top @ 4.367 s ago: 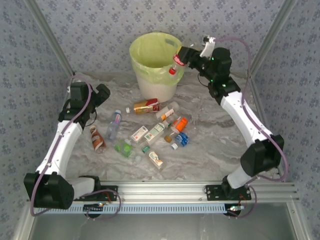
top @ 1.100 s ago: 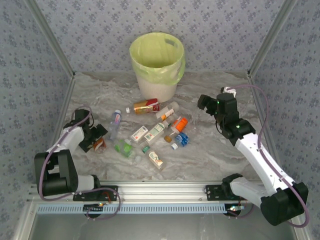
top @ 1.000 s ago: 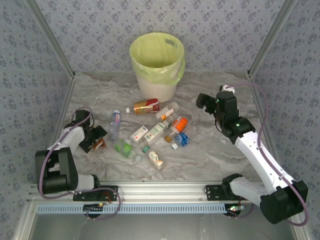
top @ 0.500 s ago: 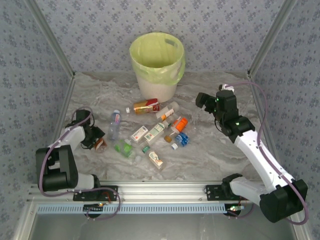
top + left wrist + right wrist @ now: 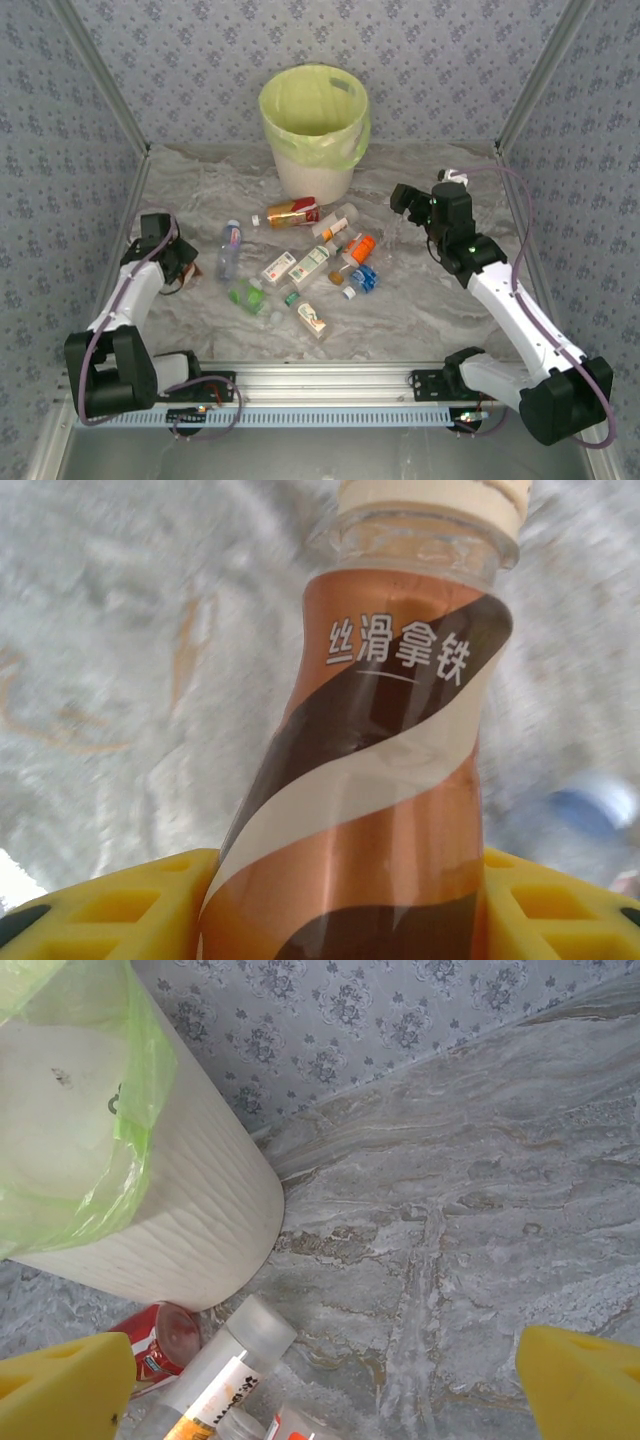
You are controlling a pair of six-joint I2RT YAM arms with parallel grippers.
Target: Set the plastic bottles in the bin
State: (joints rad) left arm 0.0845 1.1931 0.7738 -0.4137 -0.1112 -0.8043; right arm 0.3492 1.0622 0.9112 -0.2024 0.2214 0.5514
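Note:
My left gripper (image 5: 183, 265) sits at the table's left side, shut on a brown and copper plastic bottle (image 5: 390, 780) with a white swirl label and a cream cap. Its yellow fingers (image 5: 110, 910) press both sides of the bottle's body. Several more plastic bottles lie mid-table, among them a red and gold one (image 5: 293, 211), a blue-capped clear one (image 5: 229, 247) and an orange-capped one (image 5: 358, 248). The white bin (image 5: 313, 130) with its yellow-green liner stands at the back. My right gripper (image 5: 403, 200) hovers open to the right of the bin, holding nothing, above bare marble (image 5: 325, 1400).
In the right wrist view the bin wall (image 5: 150, 1220) rises at left, with a red bottle end (image 5: 160, 1338) and a frosted-cap bottle (image 5: 225, 1370) by its foot. Patterned walls close in the table on three sides. A metal rail (image 5: 330, 385) runs along the near edge.
My left gripper has closed on the brown bottle and drawn back and up along the left edge with it. The right gripper has moved right and down, now open.

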